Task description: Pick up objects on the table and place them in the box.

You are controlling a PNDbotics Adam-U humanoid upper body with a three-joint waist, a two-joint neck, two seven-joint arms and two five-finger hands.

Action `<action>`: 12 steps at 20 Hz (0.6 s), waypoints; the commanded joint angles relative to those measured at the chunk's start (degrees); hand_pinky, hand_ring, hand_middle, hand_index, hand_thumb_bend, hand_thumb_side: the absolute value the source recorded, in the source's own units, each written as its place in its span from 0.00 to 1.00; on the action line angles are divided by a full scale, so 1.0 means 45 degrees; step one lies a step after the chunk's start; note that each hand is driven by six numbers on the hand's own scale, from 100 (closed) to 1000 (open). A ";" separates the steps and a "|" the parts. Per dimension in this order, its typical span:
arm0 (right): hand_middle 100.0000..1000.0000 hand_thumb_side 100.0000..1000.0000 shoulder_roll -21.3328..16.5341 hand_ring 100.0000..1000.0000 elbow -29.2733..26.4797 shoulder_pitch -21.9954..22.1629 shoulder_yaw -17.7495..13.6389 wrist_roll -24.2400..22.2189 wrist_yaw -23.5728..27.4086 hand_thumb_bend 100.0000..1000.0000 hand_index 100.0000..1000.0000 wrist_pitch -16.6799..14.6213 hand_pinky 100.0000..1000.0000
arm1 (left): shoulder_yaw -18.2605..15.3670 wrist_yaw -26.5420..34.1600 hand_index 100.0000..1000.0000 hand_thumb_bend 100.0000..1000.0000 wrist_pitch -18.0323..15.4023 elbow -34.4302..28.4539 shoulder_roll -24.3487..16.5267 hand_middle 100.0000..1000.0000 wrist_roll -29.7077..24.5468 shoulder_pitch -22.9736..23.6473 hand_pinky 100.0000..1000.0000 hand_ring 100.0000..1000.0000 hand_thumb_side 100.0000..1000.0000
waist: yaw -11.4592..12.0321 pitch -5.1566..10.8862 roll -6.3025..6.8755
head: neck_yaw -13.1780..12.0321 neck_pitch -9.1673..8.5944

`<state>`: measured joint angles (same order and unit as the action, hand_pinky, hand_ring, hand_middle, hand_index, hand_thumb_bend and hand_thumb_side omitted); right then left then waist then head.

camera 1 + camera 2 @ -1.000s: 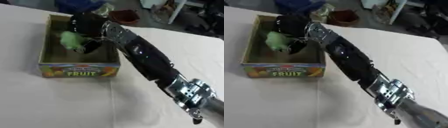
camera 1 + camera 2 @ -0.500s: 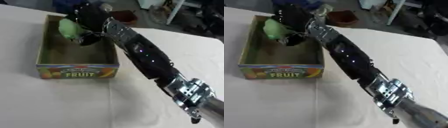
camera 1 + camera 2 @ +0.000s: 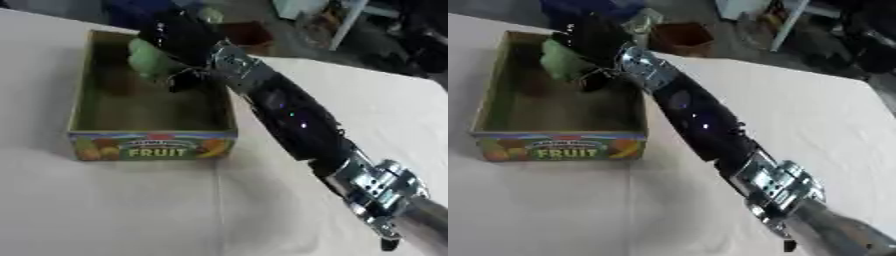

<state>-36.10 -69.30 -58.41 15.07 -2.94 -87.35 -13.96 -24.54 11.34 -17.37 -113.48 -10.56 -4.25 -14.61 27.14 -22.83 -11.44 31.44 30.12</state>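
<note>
Item: pale green rounded object [image 3: 149, 60], upper left of frame, held over the far end of the cardboard FRUIT box [image 3: 153, 145]. My right hand [image 3: 179, 42] is nearly open around it, from the right. I judge it light, smooth, possibly slippery; best gripped across its widest part. Left hand absent from both views. Box sits on the white table [image 3: 114, 210].

Black right arm [image 3: 289, 120] w/ silver joints, black hand [image 3: 179, 37], small lit dots.
</note>
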 commanded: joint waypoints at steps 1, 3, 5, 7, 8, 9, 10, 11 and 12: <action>0.85 0.74 -0.0612 0.94 -0.0276 -0.0187 -0.0325 -0.0187 -0.0576 0.64 0.95 0.0268 0.77 | -0.0130 -0.0029 0.50 0.00 -0.0033 -0.0248 -0.0139 0.38 -0.0028 -0.0040 0.38 0.33 0.72 | -0.0002 0.0240 0.0129 | 0.0076 -0.0124; 0.88 0.76 -0.0697 0.95 -0.0387 -0.0205 -0.0408 -0.0155 -0.0752 0.70 0.96 0.0393 0.80 | -0.0141 -0.0032 0.50 0.00 -0.0024 -0.0248 -0.0145 0.38 -0.0021 -0.0030 0.38 0.33 0.72 | -0.0019 0.0255 0.0124 | 0.0086 -0.0104; 0.88 0.76 -0.0782 0.95 -0.0524 -0.0225 -0.0440 -0.0080 -0.0799 0.71 0.97 0.0427 0.80 | -0.0151 -0.0030 0.50 0.00 -0.0009 -0.0248 -0.0153 0.38 -0.0011 -0.0027 0.38 0.33 0.72 | -0.0043 0.0278 0.0118 | 0.0092 -0.0078; 0.88 0.76 -0.0835 0.95 -0.0622 -0.0208 -0.0445 -0.0043 -0.0745 0.70 0.96 0.0387 0.80 | -0.0160 -0.0030 0.50 0.00 0.0007 -0.0248 -0.0156 0.38 -0.0005 -0.0028 0.38 0.33 0.72 | -0.0055 0.0297 0.0113 | 0.0089 -0.0079; 0.88 0.76 -0.0852 0.95 -0.0647 -0.0197 -0.0450 -0.0036 -0.0701 0.69 0.96 0.0369 0.80 | -0.0168 -0.0033 0.50 0.00 0.0012 -0.0248 -0.0155 0.38 0.0002 -0.0021 0.38 0.33 0.72 | -0.0060 0.0303 0.0113 | 0.0091 -0.0082; 0.88 0.77 -0.0872 0.95 -0.0672 -0.0186 -0.0457 -0.0027 -0.0652 0.69 0.96 0.0365 0.80 | -0.0181 -0.0037 0.50 0.00 0.0020 -0.0248 -0.0152 0.38 0.0013 -0.0009 0.38 0.33 0.72 | -0.0067 0.0308 0.0115 | 0.0089 -0.0082; 0.87 0.78 -0.0886 0.95 -0.0694 -0.0179 -0.0464 -0.0016 -0.0603 0.67 0.96 0.0372 0.79 | -0.0188 -0.0041 0.50 0.00 0.0024 -0.0248 -0.0152 0.38 0.0020 -0.0001 0.38 0.33 0.72 | -0.0076 0.0315 0.0119 | 0.0084 -0.0074; 0.87 0.79 -0.0899 0.95 -0.0722 -0.0177 -0.0470 0.0007 -0.0547 0.66 0.96 0.0388 0.79 | -0.0191 -0.0043 0.50 0.00 0.0025 -0.0248 -0.0154 0.38 0.0025 0.0003 0.38 0.33 0.72 | -0.0089 0.0323 0.0124 | 0.0078 -0.0066; 0.87 0.80 -0.0912 0.94 -0.0755 -0.0175 -0.0470 0.0033 -0.0490 0.65 0.95 0.0408 0.79 | -0.0193 -0.0045 0.50 0.00 0.0028 -0.0248 -0.0153 0.38 0.0028 0.0004 0.38 0.33 0.72 | -0.0103 0.0331 0.0129 | 0.0070 -0.0064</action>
<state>-38.15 -71.41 -58.41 13.77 -3.15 -90.06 -12.27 -24.88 11.27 -17.32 -113.48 -10.56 -4.20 -14.56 26.72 -22.79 -11.46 31.65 30.12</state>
